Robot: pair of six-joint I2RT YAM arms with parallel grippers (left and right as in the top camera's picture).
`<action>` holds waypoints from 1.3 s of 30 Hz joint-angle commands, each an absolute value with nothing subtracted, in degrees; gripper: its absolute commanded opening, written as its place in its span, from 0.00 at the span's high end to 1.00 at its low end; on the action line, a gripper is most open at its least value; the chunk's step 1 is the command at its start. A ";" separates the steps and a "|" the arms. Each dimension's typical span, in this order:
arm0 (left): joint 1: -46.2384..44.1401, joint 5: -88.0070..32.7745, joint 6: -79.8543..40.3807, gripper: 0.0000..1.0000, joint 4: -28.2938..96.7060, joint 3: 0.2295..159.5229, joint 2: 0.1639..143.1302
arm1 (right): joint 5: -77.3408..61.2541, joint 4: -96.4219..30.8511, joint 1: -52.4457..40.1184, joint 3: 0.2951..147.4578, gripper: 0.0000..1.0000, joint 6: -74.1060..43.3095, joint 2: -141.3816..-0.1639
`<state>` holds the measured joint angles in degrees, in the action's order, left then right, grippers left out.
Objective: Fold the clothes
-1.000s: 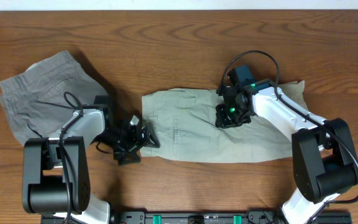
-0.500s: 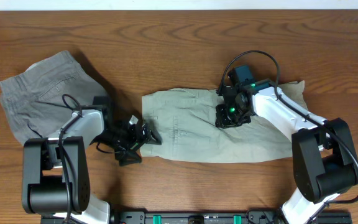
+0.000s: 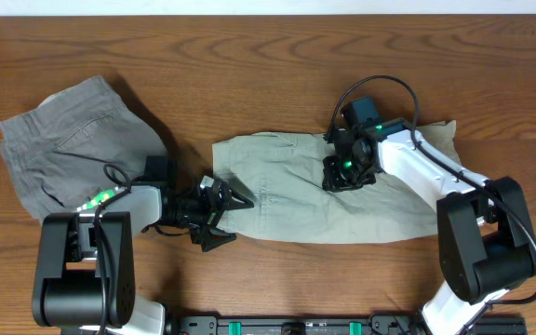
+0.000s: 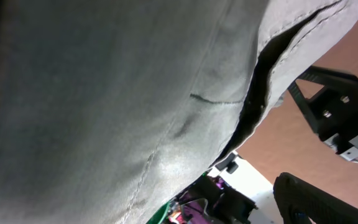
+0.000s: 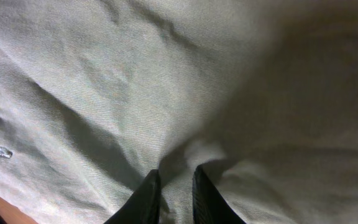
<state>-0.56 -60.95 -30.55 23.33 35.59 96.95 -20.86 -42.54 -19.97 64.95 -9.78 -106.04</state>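
Note:
The clothes (image 3: 277, 200), pale khaki-green shorts, lie flat and wrinkled across the middle of the table. My left gripper (image 3: 230, 220) is low at their left edge, with its fingers spread open around the lower left corner. In the left wrist view the cloth (image 4: 123, 93) fills most of the frame, very close. My right gripper (image 3: 341, 179) rests on the upper middle of the shorts. In the right wrist view its fingers (image 5: 174, 186) are nearly together, pinching a small ridge of the cloth (image 5: 104, 74).
Darker grey shorts (image 3: 63, 149) lie crumpled at the far left, just behind my left arm. Bare wooden table (image 3: 249, 65) runs along the back. The arm bases stand at the front edge.
My left gripper has slid right to the left edge of the pale shorts, its fingers now spread over the corner. The right gripper and the shorts have not moved.

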 commanded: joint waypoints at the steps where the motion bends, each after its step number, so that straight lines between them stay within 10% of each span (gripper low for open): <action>1: -1.06 -47.92 -31.35 0.03 21.58 33.50 99.22 | -20.78 -42.65 -20.64 64.71 0.83 -9.15 -106.52; 14: -1.06 -46.96 -31.81 0.02 31.83 33.50 99.20 | -19.46 -42.81 -20.64 64.71 0.82 -9.13 -106.52; 39: -1.06 -19.51 -36.88 0.07 5.50 33.06 99.20 | -19.49 -43.11 -20.64 64.71 0.81 -9.15 -106.52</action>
<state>-1.67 -43.92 -40.51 3.49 37.26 94.11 -19.59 -42.85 -19.97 64.97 -9.78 -106.04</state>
